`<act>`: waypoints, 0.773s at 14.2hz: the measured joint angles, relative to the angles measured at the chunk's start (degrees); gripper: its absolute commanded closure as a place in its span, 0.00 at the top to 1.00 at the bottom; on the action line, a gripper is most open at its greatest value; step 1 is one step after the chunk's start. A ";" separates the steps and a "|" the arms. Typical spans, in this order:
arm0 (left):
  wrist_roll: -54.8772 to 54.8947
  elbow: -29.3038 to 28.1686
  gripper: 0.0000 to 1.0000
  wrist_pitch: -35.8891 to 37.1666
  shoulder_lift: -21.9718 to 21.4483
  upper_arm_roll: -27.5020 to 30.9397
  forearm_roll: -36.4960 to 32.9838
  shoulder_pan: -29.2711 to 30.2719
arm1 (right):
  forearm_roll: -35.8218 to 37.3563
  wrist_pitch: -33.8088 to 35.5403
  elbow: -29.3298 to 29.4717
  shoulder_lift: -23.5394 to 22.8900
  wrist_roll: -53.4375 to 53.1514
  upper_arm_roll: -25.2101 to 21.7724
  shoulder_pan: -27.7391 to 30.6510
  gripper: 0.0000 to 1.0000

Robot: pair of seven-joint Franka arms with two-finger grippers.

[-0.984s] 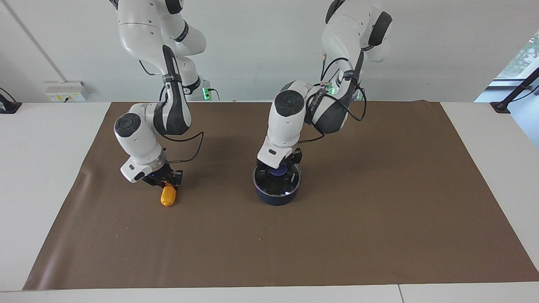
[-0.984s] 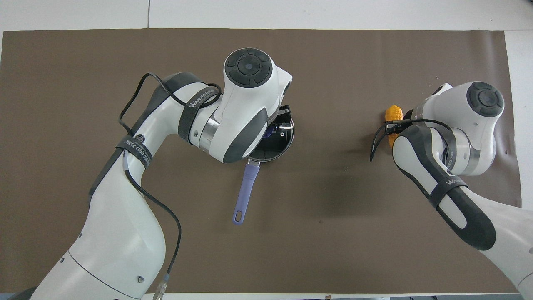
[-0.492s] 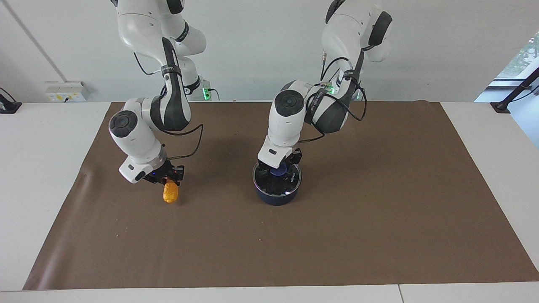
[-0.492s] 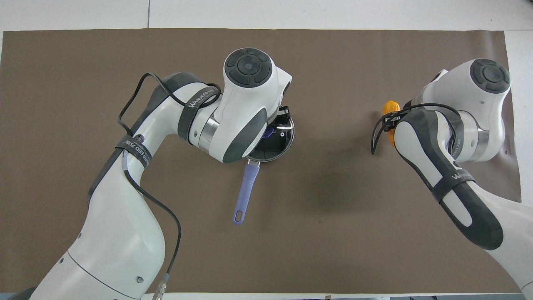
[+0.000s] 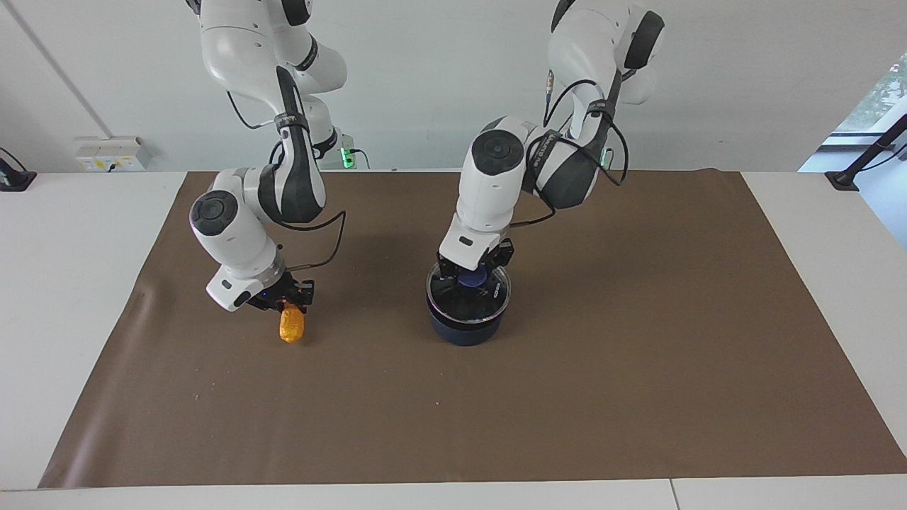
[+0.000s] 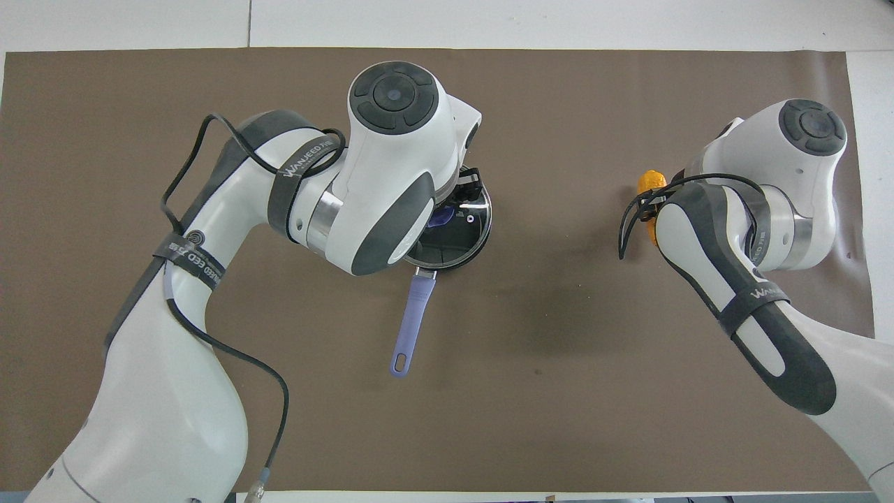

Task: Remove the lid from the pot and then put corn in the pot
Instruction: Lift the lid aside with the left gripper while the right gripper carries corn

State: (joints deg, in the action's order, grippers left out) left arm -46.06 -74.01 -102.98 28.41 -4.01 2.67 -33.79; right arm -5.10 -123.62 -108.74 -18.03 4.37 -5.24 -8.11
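The round clear glass lid [image 5: 468, 296] with its metal rim sits just above or on the small dark navy-blue pot [image 5: 464, 327]; whether it has cleared the rim I cannot tell. The left gripper [image 5: 473, 275] is clamped on the lid's blue knob [image 5: 470, 279]. The pot stands near the middle of the brown mat [image 5: 638, 340], its long lighter blue handle [image 6: 411, 323] pointing toward the robots. A small white mark on the lid is too small to read. The strap on each forearm reads "WANJEED", seen on the left arm [image 6: 307, 150] in the overhead view.

The small orange-yellow corn cob [image 5: 290, 324] hangs roughly level from the right gripper [image 5: 286, 300], whose fingers are closed around its middle, over the mat toward the right arm's end of the table, well apart from the pot. Nothing lies between corn and pot.
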 measured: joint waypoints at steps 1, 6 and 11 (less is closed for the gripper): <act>0.00 0.14 0.00 1.06 -1.52 0.23 0.01 0.60 | -0.02 0.15 0.31 -0.01 0.00 0.06 -0.04 0.00; 13.28 0.15 0.00 8.83 -7.33 0.77 0.03 12.46 | -0.23 13.34 14.74 -1.46 -13.04 0.97 -7.84 0.00; 41.57 -6.30 0.00 8.63 -9.11 1.17 0.10 29.99 | -0.26 13.63 25.08 -7.12 -33.81 1.28 -21.66 0.00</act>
State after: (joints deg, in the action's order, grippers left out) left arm -4.49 -80.31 -94.35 19.31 -2.84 2.76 -3.81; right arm -5.36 -109.99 -83.66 -25.15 -29.45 -3.96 -29.76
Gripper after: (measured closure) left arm 0.326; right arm 0.599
